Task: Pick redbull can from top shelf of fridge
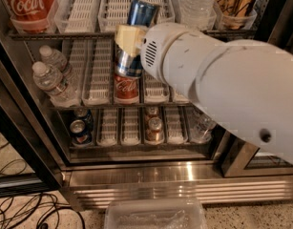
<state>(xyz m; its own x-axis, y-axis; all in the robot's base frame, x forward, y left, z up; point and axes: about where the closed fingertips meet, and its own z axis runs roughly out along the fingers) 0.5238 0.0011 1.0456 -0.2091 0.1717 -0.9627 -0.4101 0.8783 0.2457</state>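
Observation:
The redbull can (136,18), slim and blue-and-silver, is tilted in front of the fridge (136,173), its top well above the top shelf (88,34) edge. My gripper (130,46) is shut on the can's middle; a cream finger (127,36) lies across it. My big white arm (222,80) reaches in from the right and hides the right end of the lower racks. The top shelf holds white slotted lane trays (118,4).
A Coca-Cola can (29,4) stands top left and a water bottle (196,1) top right. Water bottles (53,80) and a red cola can (126,87) are on the second rack. Short dark blue cans (81,128) sit below. A clear bin (155,216) and cables (22,213) lie on the floor.

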